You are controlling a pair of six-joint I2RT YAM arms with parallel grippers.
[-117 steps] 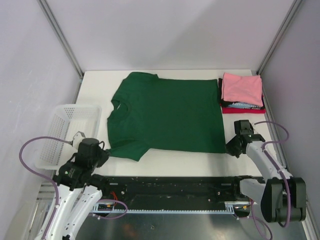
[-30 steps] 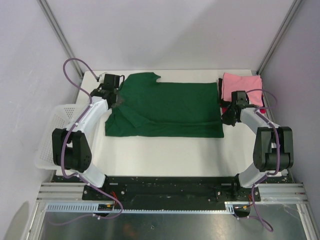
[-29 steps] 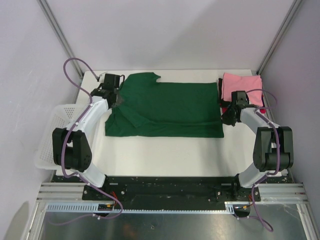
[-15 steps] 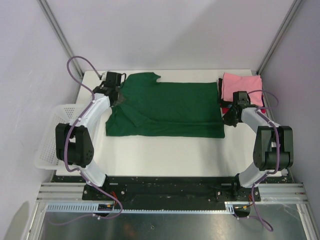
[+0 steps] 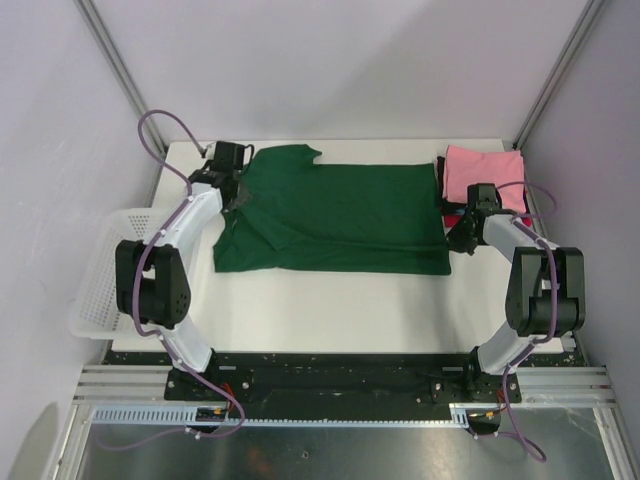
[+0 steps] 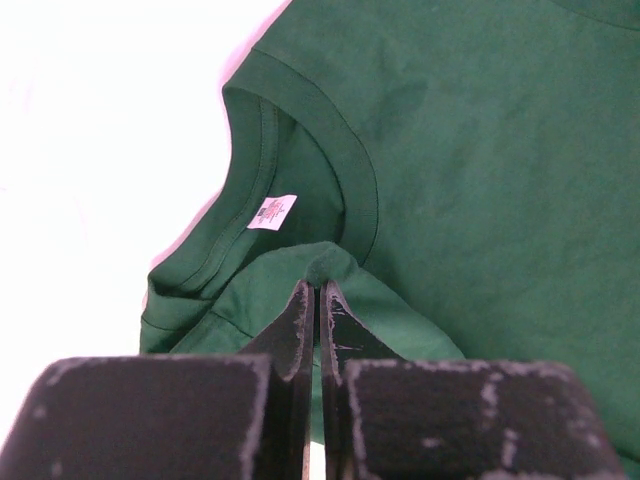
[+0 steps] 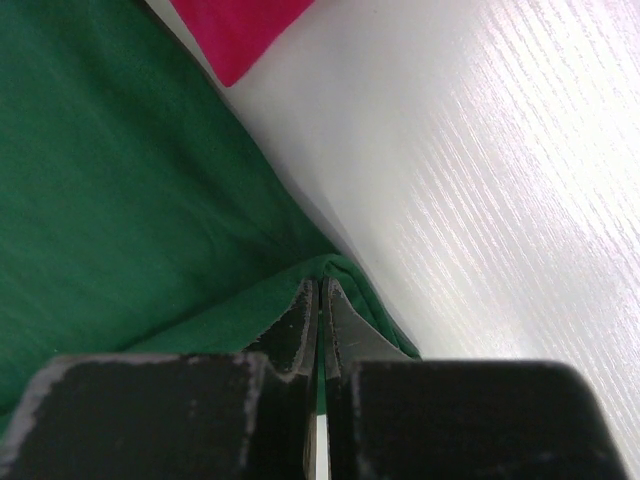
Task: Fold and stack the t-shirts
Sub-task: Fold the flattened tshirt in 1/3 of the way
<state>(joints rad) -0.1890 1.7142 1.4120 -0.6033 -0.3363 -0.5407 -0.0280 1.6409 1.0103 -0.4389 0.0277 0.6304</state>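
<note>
Across the upper middle of the top view: one dark green t-shirt (image 5: 340, 215) lies on the white table (image 5: 330, 300), long axis running left to right, collar end at the left, hem end at the right.

- Left gripper (image 5: 232, 192): at the collar end. In its wrist view the fingers are pressed together on a small raised peak of green cloth (image 6: 318, 290). The neck band and a white label (image 6: 270, 212) sit just above the tips, and the flat body of the shirt fills the upper right of that frame.
- Right gripper (image 5: 458, 238): at the hem end. Its fingers are pinched tight on a folded green corner (image 7: 318, 285), with bare table to the right of it and flat green cloth filling the upper left.
- Key relation: each arm holds its own end of the shirt, and cloth lies below the left fingers as well as above them in the top view. My reading is that a lengthwise fold is in progress. The held cloth would need to travel upward in the frame, with both ends level, or the fold will skew.

Counts:
- Green shirts spread out: one.
- Folded stacks: one, at the upper right, with a pink shirt (image 5: 485, 172) on top. It lies just beside the right gripper.
- A red shirt (image 7: 235, 25) shows as a corner at the top of the right wrist view. I cannot count any further layers.
- White mesh basket (image 5: 95, 290): one, at the left edge. It looks empty.
</note>
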